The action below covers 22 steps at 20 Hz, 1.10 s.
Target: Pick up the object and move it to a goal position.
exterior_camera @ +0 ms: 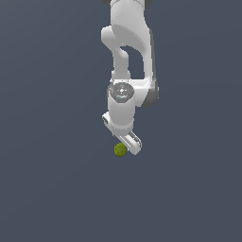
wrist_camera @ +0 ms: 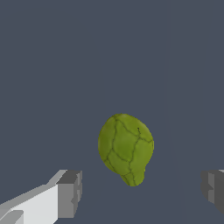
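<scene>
The object [exterior_camera: 120, 150] is a small yellow-green, bumpy, pear-shaped lump on the dark grey floor. In the exterior view it lies just at the tip of the white gripper [exterior_camera: 128, 145], on the exterior view's left side of the hand. The wrist view shows the object [wrist_camera: 126, 148] large and whole, lying beyond and between the two grey fingertips [wrist_camera: 70, 194], which stand far apart and touch nothing. The gripper [wrist_camera: 142, 192] is open and empty, hovering close over the object.
The white arm [exterior_camera: 127, 56] reaches down from the top of the exterior view. All around is a plain dark grey surface [exterior_camera: 52, 179] with no other objects or edges in view.
</scene>
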Available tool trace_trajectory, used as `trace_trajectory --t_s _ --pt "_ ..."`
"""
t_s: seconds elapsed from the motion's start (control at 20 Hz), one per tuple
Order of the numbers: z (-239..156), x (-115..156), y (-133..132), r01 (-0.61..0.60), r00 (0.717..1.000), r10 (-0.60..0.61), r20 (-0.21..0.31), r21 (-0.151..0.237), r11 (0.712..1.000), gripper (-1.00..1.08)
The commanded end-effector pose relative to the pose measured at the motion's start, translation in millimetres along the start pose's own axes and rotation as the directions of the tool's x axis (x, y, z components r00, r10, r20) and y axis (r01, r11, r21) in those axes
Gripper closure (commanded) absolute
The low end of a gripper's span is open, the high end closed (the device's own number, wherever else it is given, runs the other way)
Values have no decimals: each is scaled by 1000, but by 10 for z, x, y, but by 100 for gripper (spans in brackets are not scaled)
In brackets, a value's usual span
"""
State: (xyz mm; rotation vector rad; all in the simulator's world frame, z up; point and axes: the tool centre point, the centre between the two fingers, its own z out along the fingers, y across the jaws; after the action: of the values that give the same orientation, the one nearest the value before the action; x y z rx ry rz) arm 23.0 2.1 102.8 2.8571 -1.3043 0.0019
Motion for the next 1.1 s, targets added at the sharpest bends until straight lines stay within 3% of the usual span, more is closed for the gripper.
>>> trace_trajectory --t_s 0.0,0.7,1.05 --pt "41 -9 -18 -45 999 45 0 0 999 -92" --pt "132 -32 -50 -123 992 123 2 0 992 -92" --pt "424 -36 -41 -126 992 126 2 0 992 -92"
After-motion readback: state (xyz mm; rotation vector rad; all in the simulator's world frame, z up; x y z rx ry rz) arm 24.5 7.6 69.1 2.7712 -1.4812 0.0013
